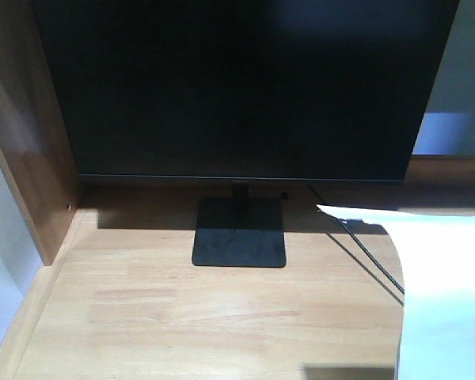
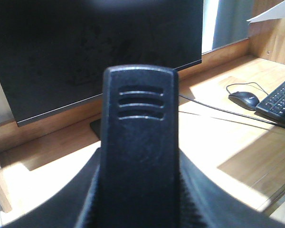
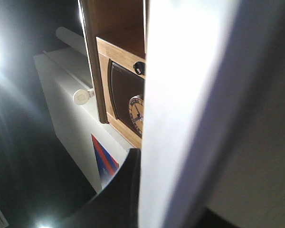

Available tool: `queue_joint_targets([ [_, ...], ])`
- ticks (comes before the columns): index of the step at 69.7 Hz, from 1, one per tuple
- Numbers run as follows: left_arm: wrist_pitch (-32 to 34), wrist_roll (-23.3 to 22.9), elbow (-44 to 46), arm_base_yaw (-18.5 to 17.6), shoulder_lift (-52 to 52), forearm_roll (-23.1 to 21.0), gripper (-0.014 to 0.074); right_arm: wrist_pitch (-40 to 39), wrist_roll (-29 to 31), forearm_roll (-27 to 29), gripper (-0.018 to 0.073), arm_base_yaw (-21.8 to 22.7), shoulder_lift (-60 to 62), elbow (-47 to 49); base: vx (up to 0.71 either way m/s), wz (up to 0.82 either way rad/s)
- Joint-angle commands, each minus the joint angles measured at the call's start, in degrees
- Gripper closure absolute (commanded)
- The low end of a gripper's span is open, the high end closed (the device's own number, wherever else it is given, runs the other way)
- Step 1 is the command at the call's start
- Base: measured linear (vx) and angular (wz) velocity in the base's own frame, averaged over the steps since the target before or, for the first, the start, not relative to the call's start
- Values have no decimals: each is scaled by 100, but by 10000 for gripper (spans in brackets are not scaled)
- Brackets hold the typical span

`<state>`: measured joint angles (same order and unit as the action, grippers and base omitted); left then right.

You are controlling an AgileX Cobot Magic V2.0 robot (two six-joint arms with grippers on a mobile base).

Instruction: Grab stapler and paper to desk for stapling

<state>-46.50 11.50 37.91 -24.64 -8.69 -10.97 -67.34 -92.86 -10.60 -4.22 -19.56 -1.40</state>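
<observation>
Delivery is the step I am working through, with both items in the claws and neither lying flat on the desk (image 1: 182,317) yet. Starting on the left, the left gripper (image 2: 140,199) is clamping what I am taking to be the stapler (image 2: 140,118): a black ribbed body is filling the middle of the left wrist view, dark fingers are hugging it on both sides low in the frame, and its orange end is not showing. It is hanging above the sunlit plank top, in front of the monitor (image 1: 245,79). Moving across, the monitor stand (image 1: 239,233) is sitting near the back ledge, a cable (image 1: 372,257) is running forward to its right, and a mouse (image 2: 244,99) and keyboard (image 2: 280,102) are lying further right. On the right, the paper (image 1: 443,285) is hanging over the desk's right side, throwing a shadow on the wood. In the right wrist view the sheet is hiding one finger of the right gripper (image 3: 130,190), so I am judging it pinched on the sheet, since nothing else is carrying it. Next I am expecting to lower the paper flat on bare wood ahead of the stand, clear of the cable, then bring the stapler to one corner; the floppy sheet is calling for a slow, low release
</observation>
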Motion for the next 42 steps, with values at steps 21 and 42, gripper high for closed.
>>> queue_joint_targets([
  [21, 672, -20, 153, -4, -83, -106, 603, -694, 89, -14, 564, 29, -45, 112, 0, 0],
  [42, 828, -60, 153, -4, -116, -62, 603, -694, 89, -14, 564, 29, -45, 112, 0, 0],
])
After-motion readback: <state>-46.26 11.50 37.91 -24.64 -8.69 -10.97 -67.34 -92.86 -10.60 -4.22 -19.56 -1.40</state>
